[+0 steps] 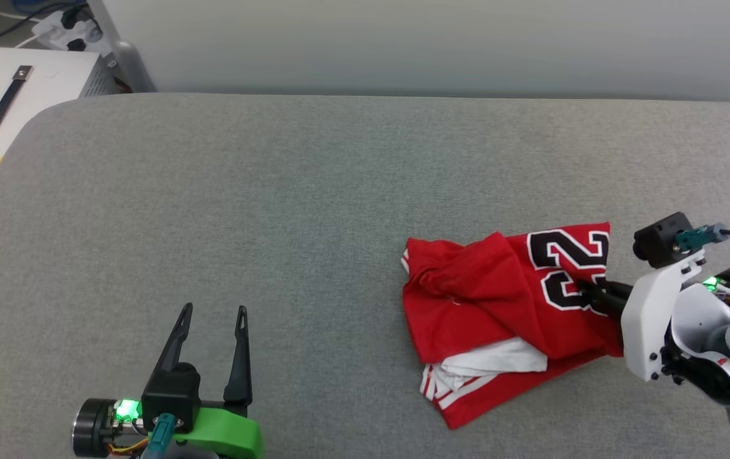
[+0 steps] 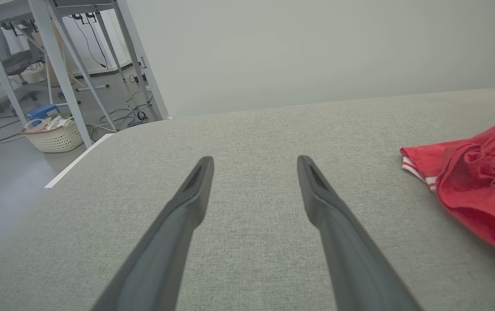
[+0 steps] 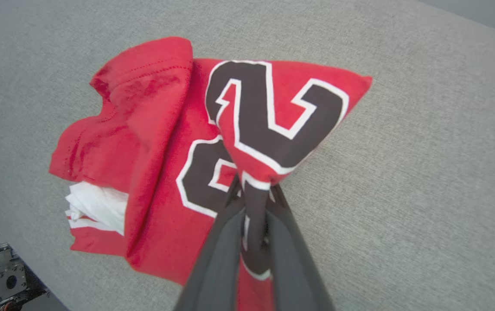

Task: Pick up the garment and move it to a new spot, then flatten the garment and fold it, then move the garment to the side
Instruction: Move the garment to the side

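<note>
While right pincer clamps numbered fold, bunched garment lies diagonal, striped trim nearest robot; left pincer agape.

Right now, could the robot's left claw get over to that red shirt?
Probably yes: only bare grey surface lies between the open left claw and the shirt; the right claw pinches its far side.
</note>
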You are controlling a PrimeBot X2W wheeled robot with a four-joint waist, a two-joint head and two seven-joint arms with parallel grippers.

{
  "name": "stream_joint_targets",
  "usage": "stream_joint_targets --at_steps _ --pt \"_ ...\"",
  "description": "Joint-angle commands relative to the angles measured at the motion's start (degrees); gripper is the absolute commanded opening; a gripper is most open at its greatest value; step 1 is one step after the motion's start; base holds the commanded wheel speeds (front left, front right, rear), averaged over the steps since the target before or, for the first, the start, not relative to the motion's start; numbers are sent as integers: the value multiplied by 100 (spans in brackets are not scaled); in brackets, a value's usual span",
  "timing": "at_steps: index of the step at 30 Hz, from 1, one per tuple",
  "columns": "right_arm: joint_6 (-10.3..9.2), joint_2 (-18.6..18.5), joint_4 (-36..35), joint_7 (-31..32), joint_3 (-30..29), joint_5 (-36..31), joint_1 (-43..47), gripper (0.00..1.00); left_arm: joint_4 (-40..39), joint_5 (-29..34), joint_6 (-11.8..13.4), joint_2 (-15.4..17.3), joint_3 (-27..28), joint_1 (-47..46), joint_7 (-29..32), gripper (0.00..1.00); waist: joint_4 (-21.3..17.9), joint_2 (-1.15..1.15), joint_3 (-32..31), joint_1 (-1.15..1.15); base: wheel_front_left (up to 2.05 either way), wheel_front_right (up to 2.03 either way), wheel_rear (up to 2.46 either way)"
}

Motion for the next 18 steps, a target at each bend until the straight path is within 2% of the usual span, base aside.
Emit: stream_joint_targets --at_steps 1,7,12,18 --pt "-4 -110 -92 -26 -13 -74 -146 0 -20 0 36 -20 4 45 -34 100 -278 0 -107 0 0 0 0" --pt "-4 -495 -362 -11 -34 -294 -432 0 -68 5 57 -38 11 40 -34 100 -722 0 -88 0 0 0 0" --pt "-4 -619 -437 0 -162 -375 -586 0 -107 17 78 -41 31 -11 -34 100 -1041 0 23 0 0 0 0" --pt "-4 -794 -296 15 -432 -464 -750 0 -193 62 59 6 25 -249 -34 100 -1158 0 426 0 0 0 0"
